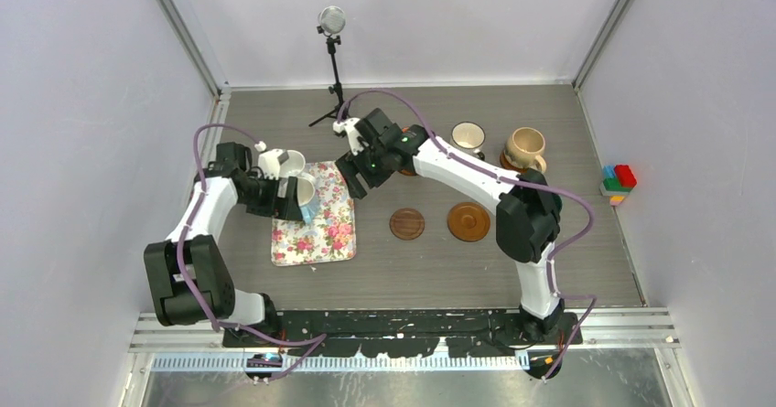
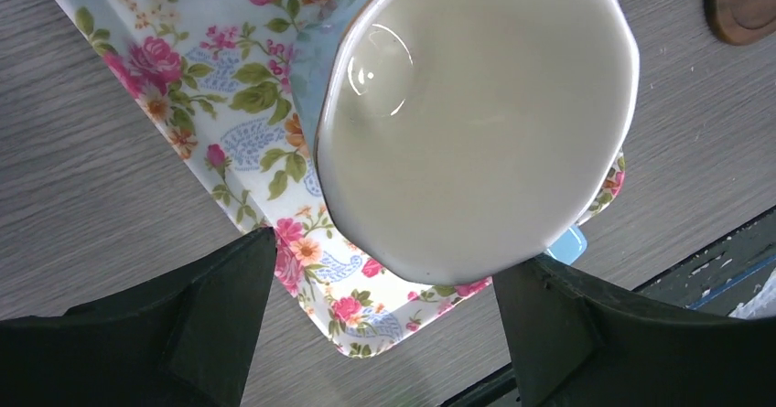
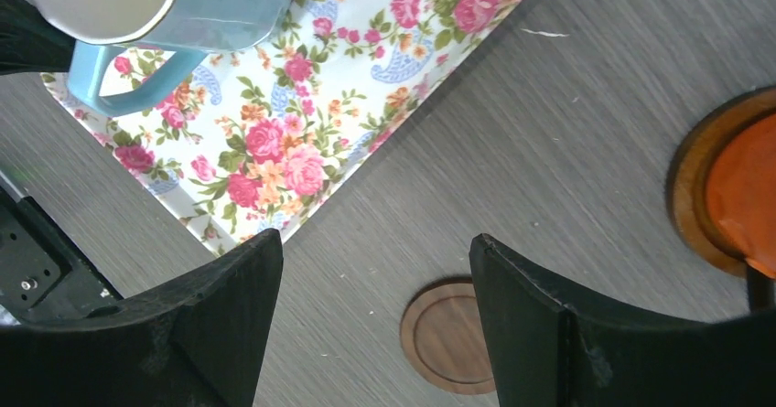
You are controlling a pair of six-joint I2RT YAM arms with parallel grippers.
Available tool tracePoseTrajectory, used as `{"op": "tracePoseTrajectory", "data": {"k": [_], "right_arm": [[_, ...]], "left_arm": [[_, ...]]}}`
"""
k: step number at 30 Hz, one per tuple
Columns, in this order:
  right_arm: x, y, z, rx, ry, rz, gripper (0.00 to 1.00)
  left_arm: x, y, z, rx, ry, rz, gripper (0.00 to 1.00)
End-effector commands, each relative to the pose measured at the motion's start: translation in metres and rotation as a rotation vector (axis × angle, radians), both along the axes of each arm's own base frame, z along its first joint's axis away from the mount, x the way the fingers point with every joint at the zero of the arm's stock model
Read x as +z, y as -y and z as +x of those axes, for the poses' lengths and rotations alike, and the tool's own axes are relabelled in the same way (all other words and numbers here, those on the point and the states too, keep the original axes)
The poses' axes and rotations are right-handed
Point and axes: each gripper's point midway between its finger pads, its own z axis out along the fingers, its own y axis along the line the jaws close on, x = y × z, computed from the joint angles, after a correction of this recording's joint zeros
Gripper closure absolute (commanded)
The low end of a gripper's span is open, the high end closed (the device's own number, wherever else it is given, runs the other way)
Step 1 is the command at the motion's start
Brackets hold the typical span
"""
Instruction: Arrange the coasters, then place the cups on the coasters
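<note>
A light blue cup point(image 1: 307, 197) with a cream inside point(image 2: 476, 114) stands on the floral tray point(image 1: 320, 240). My left gripper point(image 1: 295, 198) is open, and its fingertips point(image 2: 229, 288) straddle the cup's near rim without pressing on it. A plain white cup point(image 1: 279, 162) sits just behind. My right gripper point(image 1: 353, 175) hangs open and empty over bare table beside the tray point(image 3: 274, 160). Below it lies a small dark coaster point(image 3: 448, 334). An orange cup point(image 3: 743, 187) rests on a coaster point(image 3: 688, 197). Two bare coasters point(image 1: 407, 223) point(image 1: 468, 221) lie mid-table. A dark-rimmed white cup point(image 1: 468, 136) and a beige cup point(image 1: 526, 146) stand at the back.
A small stand with a round head point(image 1: 331, 23) rises at the back centre. Coloured toy bricks point(image 1: 618, 182) sit at the right edge. White walls close in the table on three sides, and the arm bases line the near edge.
</note>
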Motion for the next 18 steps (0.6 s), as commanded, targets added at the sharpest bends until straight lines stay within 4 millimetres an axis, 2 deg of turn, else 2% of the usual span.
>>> {"op": "tracePoseTrajectory", "data": {"k": [1,10,14,18], "right_arm": [[0.024,-0.017,0.003,-0.057,0.047,0.050,0.21],[0.027,-0.058,-0.033,-0.007,0.060,0.076,0.21],[0.020,-0.083,-0.046,-0.020,0.078,0.072,0.20],[0.013,-0.106,-0.054,-0.050,0.093,0.049,0.20]], "left_arm": [[0.016,-0.005,0.007,0.030,0.051,0.018,0.11],[0.045,-0.051,0.001,0.188,0.118,-0.025,0.09],[0.048,-0.071,-0.001,0.262,0.118,-0.051,0.08],[0.048,-0.080,0.000,0.320,0.118,-0.084,0.07]]}}
